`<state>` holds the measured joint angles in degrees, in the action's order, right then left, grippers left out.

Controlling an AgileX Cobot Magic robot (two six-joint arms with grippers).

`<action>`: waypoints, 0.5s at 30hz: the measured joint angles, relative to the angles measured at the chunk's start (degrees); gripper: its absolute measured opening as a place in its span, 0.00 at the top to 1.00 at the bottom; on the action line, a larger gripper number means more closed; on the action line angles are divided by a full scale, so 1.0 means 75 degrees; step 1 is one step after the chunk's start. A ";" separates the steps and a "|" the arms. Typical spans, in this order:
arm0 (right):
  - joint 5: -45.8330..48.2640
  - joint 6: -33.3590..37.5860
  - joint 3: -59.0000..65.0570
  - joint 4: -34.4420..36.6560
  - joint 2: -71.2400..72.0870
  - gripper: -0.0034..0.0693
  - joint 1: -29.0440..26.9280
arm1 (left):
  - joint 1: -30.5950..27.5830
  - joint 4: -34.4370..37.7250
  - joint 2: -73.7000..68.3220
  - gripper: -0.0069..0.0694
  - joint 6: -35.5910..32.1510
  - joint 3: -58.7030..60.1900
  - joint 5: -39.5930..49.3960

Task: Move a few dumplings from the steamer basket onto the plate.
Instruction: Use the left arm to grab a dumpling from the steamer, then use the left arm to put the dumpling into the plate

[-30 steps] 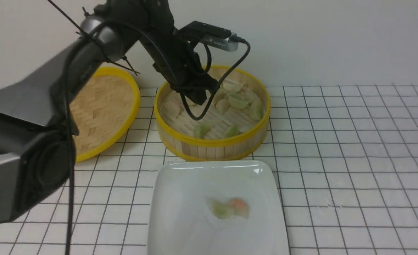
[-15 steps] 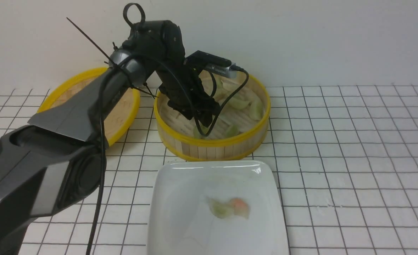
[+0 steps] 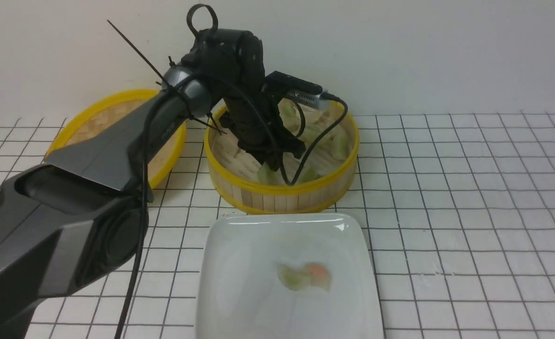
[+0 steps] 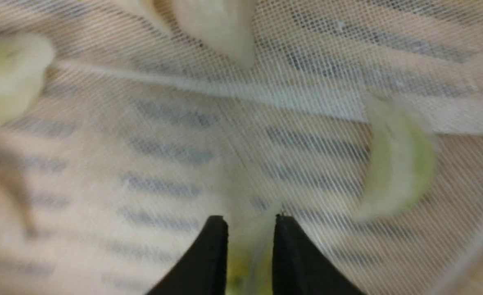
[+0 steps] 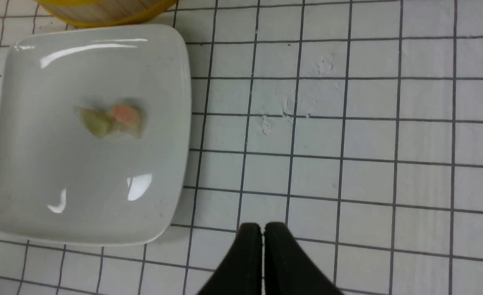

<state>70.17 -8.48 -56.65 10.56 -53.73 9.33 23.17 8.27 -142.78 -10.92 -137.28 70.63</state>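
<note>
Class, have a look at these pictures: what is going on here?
The left tool is down in the basket, pinching a green dumpling between its tips. On the plate lie two dumplings, touching each other. The right tool hangs shut over the table beside the plate, holding nothing.

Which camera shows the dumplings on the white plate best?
The right wrist view: it looks straight down on the dumplings on the plate. The front view shows them slanted; the left wrist view misses them.
</note>
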 joint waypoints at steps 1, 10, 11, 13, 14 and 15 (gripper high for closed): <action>0.0069 0.0034 0.0000 0.0068 0.0000 0.95 0.0000 | 0.0000 -0.0020 0.0409 0.80 0.0035 0.0291 0.0000; 0.0001 0.0175 0.0000 0.0399 0.0000 0.95 0.0000 | 0.0099 0.0095 0.3724 0.80 0.0296 0.3511 -0.0016; -0.0014 0.0185 0.0000 0.0399 0.0000 0.95 0.0000 | 0.0109 0.0095 0.3811 0.80 0.0297 0.3511 -0.0016; -0.0240 0.0321 0.0000 0.0401 0.0000 0.95 0.0000 | 0.0282 0.0119 0.4744 0.80 0.0321 0.5095 -0.0009; -0.0373 0.0402 0.0000 0.0408 -0.0009 0.95 0.0010 | 0.0366 0.0139 0.5081 0.80 0.0321 0.5762 -0.0001; -0.0482 0.0481 -0.0007 0.0408 -0.0018 0.95 0.0038 | 0.0461 0.0170 0.5236 0.80 0.0321 0.6157 -0.0001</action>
<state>66.56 -4.88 -56.70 13.62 -53.87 9.61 26.63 9.54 -103.52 -8.52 -91.10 70.61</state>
